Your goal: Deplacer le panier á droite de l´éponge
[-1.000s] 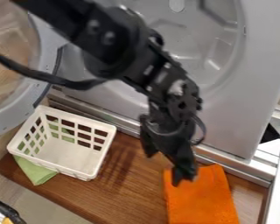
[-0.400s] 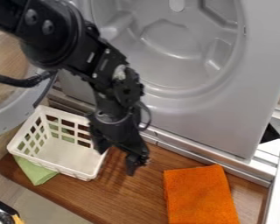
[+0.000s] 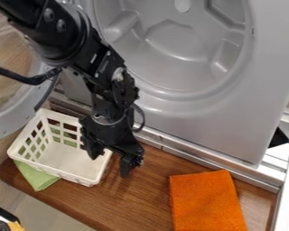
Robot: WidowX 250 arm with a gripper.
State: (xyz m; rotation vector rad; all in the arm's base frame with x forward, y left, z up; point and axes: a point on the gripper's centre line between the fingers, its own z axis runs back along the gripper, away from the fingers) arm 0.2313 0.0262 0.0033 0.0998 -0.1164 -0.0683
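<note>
- Basket [image 3: 62,160]: upright at the left of the tabletop [image 3: 141,194], overlapping a green cloth [image 3: 37,177].
- Orange cloth [image 3: 206,200]: lies flat further right, well apart from the basket. Probably the "sponge" of the task, though the green one can't be ruled out.
- Hand [image 3: 112,163]: at the basket's right side, pointing down, fingers apart, one over the basket's inside and one beyond the right rim. Nothing clamped; contact with the rim, can't tell.
- Done so far: looks like only the hand being lined up with the right wall. Basket not lifted.
- Progress: early, call it approach/pre-grasp. If orange is the target, basket is on the wrong side of it.
- Left to do: close on the wall, lift, carry over past the orange cloth, set down at its right, let go, back off.
- Space right of the orange cloth looks narrow, so final placement may be tight.
</note>
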